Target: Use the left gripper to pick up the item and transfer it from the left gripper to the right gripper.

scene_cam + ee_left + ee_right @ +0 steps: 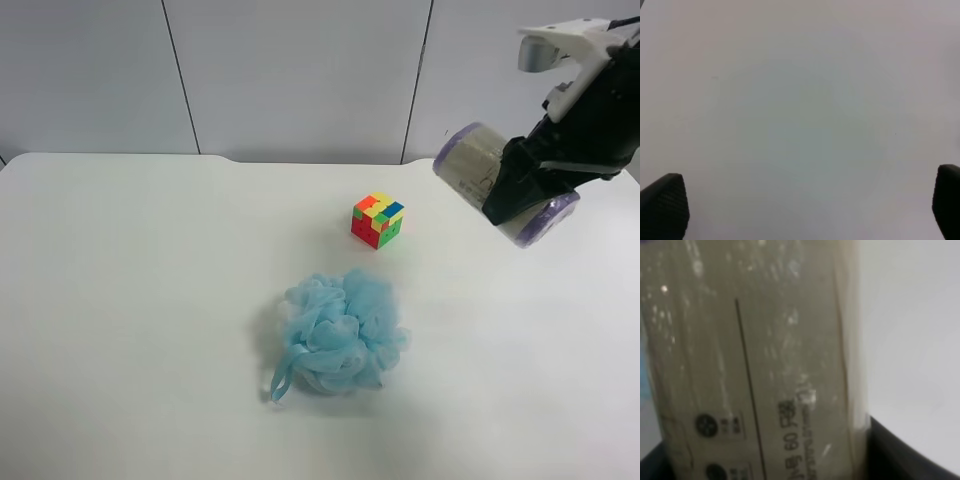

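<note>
Nearest the high camera, at lower centre of the frame, the blue mesh pouf (pixel 340 335) sits on the white table (pixel 120 300). Further back, just right of centre, stands the puzzle cube (pixel 377 220), apart from the pouf. Furthest back, at the upper right, the right gripper (pixel 510 190) is clamped across the middle of the item (pixel 468 168). It appears to hold the item clear of the table and tilted, one purple end up-left and the other down-right. The right wrist view agrees: the wrapped cream side of the item (pixel 755 355) fills most of the frame, with a dark finger (pixel 905 460) at the lower right corner. The left gripper (pixel 805 205) is spread wide and holds nothing. Only bare table (pixel 800 100) lies beneath it, and it is outside the high view.

The handover looks complete. The likely trouble now is slippage: the wrap looks glossy and the cylinder is tilted, so a weak squeeze could let it slide out lengthwise. If dropped, it would probably roll, perhaps off the table's right edge or into the cube.
</note>
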`<state>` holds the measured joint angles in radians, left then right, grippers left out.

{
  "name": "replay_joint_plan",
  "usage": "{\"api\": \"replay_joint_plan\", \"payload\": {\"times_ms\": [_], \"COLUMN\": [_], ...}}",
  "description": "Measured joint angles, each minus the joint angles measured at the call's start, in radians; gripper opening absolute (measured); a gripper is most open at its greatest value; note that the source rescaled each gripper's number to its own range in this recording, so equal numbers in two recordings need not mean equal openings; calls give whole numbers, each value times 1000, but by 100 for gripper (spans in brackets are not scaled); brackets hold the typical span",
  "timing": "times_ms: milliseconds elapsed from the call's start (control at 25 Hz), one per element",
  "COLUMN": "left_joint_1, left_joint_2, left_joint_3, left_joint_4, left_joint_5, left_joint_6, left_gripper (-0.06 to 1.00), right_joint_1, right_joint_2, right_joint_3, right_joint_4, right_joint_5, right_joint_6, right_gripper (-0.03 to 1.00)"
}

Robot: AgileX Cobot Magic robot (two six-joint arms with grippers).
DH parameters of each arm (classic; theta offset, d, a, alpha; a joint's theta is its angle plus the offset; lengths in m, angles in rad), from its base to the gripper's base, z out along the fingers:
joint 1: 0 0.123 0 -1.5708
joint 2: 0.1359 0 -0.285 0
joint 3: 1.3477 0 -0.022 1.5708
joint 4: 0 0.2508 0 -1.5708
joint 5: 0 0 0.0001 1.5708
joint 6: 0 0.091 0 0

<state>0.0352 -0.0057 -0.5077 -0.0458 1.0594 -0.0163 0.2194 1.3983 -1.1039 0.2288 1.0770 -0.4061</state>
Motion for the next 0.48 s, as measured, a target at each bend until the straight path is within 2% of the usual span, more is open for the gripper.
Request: {"api": "replay_joint_plan", "payload": {"times_ms": [480], "left_joint_1": [0], "left_joint_2": [0], "left_joint_3": [0], "left_joint_4": [1], "left_joint_5": [0], "left_joint_6": [0], "left_gripper": [100], "right_joint_1": [0], "right_joint_2": [263], "right_joint_3": [-1], "right_joint_4": [-131], "right_joint_5": [-28], "right_joint_6": [51], "right_gripper": [0]}}
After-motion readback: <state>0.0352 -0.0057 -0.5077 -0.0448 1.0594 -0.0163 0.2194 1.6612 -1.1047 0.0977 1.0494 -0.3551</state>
